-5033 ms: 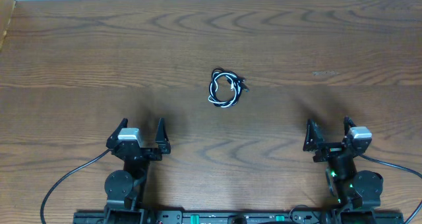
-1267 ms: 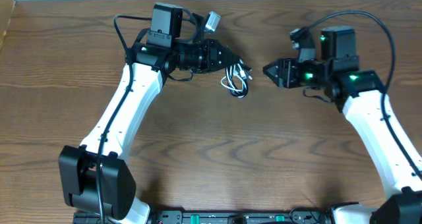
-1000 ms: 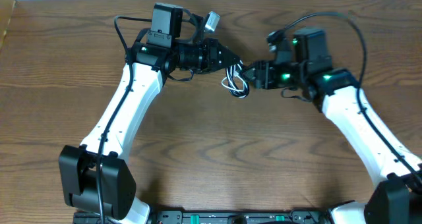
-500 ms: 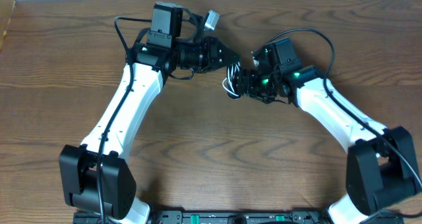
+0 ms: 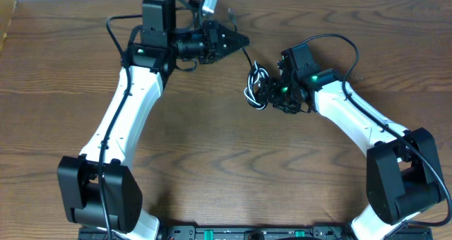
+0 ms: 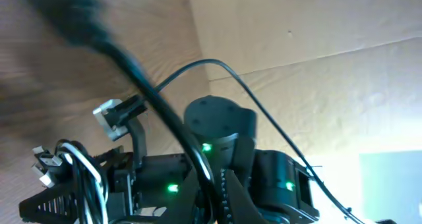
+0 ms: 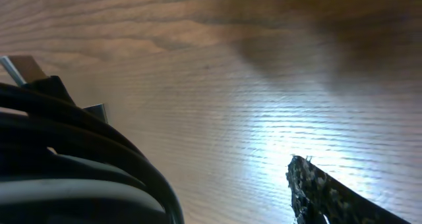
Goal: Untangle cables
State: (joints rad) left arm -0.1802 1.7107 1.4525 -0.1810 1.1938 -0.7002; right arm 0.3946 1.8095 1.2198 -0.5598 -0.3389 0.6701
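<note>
Now | left fingers [image 5: 240, 39] pinch taut thin black cord [image 5: 249, 56] | right fingers [image 5: 265, 93] part open at glossy black-white coil [image 5: 252, 78]

A robot lab: 2 white arms [image 5: 127, 120] at a wood-grain table [image 5: 233, 176]

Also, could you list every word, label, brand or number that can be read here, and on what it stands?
No text can be read in any view.
The cables, the table, the left arm and the right arm show no legible print.
Small marks on the base rail at the overhead view's bottom edge: too small to read.
</note>
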